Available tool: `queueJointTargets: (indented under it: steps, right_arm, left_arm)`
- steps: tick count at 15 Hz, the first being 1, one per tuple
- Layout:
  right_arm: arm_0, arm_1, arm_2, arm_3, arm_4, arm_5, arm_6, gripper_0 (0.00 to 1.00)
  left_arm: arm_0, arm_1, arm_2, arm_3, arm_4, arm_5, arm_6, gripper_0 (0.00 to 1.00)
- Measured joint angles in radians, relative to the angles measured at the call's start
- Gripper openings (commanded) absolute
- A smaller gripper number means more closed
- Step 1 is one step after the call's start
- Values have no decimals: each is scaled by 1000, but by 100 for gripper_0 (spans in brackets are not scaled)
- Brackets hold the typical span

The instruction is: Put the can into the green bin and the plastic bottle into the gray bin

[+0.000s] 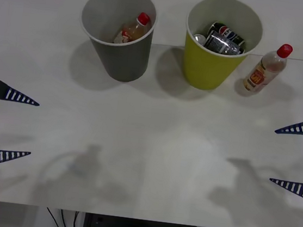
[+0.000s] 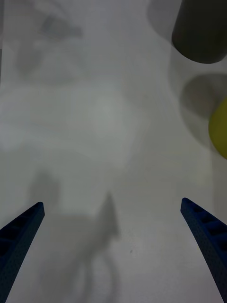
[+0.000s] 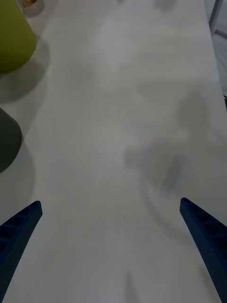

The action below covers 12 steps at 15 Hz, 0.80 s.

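The gray bin [image 1: 116,38] stands at the back left with an amber red-capped bottle [image 1: 133,30] inside it. To its right is the green bin [image 1: 211,65], holding a dark can [image 1: 226,33] and a crumpled silvery one. The plastic bottle [image 1: 266,69], pale with a red cap and an orange label, stands upright on the table just right of the green bin. My left gripper [image 1: 21,127] is open at the table's left edge, and my right gripper [image 1: 283,157] is open at the right edge. Both are empty and well short of the bins.
The white table [image 1: 148,146] stretches bare between the two grippers. The right wrist view has the gray bin [image 2: 201,33] and the green bin [image 2: 220,128] off to one side. The left wrist view has the green bin [image 3: 14,38] and the gray bin [image 3: 7,142].
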Motion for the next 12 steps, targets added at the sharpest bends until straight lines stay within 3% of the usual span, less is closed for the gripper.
queueJointTargets:
  steps: [7,10,12]
  right_arm:
    - [36,8,30,-24,-12,25,-1,100]
    - [45,3,38,-52,-13,109,-16,100]
    - [47,-27,89,-83,-6,218,-92,100]
  left_arm:
    - [0,0,0,0,0,0,0,100]
    - [0,0,0,0,0,0,0,100]
    - [0,0,0,0,0,0,0,100]
